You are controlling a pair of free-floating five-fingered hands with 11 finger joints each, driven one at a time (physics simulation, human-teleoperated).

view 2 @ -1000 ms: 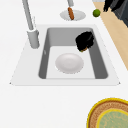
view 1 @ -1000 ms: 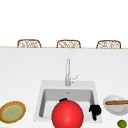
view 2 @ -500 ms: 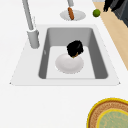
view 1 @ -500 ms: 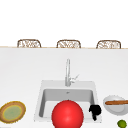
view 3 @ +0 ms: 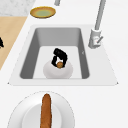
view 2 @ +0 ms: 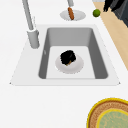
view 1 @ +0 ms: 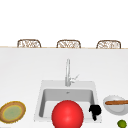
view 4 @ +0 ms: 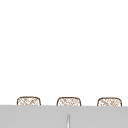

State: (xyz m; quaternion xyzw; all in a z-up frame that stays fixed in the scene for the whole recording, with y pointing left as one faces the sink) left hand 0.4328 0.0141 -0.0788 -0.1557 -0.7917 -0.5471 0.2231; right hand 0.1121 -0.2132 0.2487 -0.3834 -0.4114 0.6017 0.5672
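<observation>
- Left hand (view 3: 59, 58) is inside the sink (view 3: 26, 55), over the white dish (view 3: 58, 71) on the sink floor; fingers curled down round a small brown item (view 3: 59, 65), pinched just above the dish.
- Left side view: same hand (view 2: 67, 57) sits over the dish (view 2: 69, 66) mid-basin, a bit of brown showing under the fingers; can't tell what the item is.
- Front view: hand (view 1: 95, 110) shows at the sink's right front corner, w/ a big red ball shape (view 1: 67, 115) in front of the sink (view 1: 67, 83), hiding the basin's middle.
- Faucet (view 1: 67, 72) stands at the sink's back rim, centre.
- Right of the sink: white plate (view 1: 113, 108) w/ a long brown sausage-like piece (view 1: 116, 102) on it; a green lime (view 1: 122, 123) nearer the camera than that plate.
- Left of the sink: yellow-rimmed woven plate (view 1: 12, 111), well apart from the basin.
- Behind the sink, past the counter: three wicker chair backs (view 1: 68, 44).
</observation>
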